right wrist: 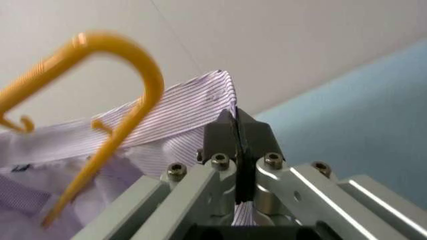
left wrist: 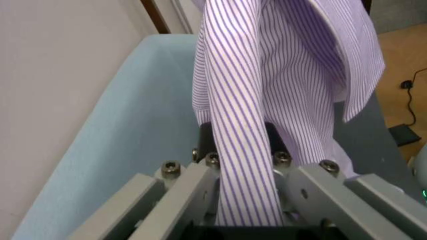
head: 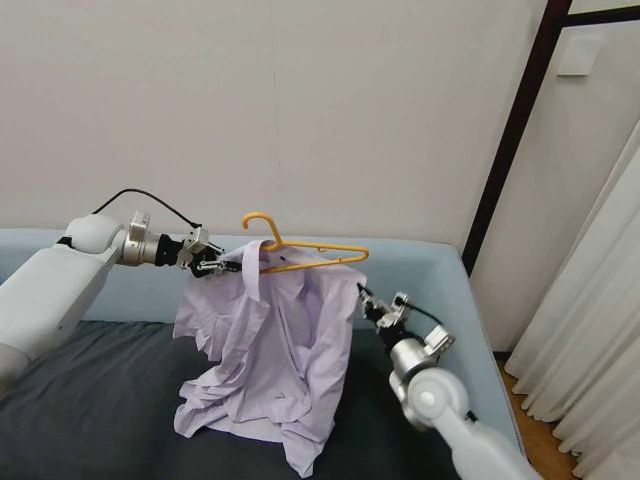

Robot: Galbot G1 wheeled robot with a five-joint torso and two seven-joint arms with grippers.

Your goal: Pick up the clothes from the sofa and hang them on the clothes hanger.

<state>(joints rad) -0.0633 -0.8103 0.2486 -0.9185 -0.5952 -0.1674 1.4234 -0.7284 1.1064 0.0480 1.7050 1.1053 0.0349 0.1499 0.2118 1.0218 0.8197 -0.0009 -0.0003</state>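
While the shirt (head: pixel 275 350) hangs lifted between the two arms, its lower part lies bunched on the dark seat of the sofa (head: pixel 90 400). The left gripper (head: pixel 213 265) reaches in from the left, level with the sofa's pale blue back. Its fingers (left wrist: pixel 275 140) are clenched on a fold of the purple-striped cloth near the collar. The right gripper (head: pixel 364 298) comes up from the lower right, and its fingers (right wrist: pixel 221 135) are pressed tight together on the shirt's edge at the opposite shoulder. A yellow hanger (head: pixel 310 250) sits at the neck of the shirt. Its hook rises above the collar, close to the left gripper, and its bar runs across towards the right gripper, partly buried in cloth. The shirt itself bears the hanger. Behind it all stands a plain white wall (head: pixel 300 100).
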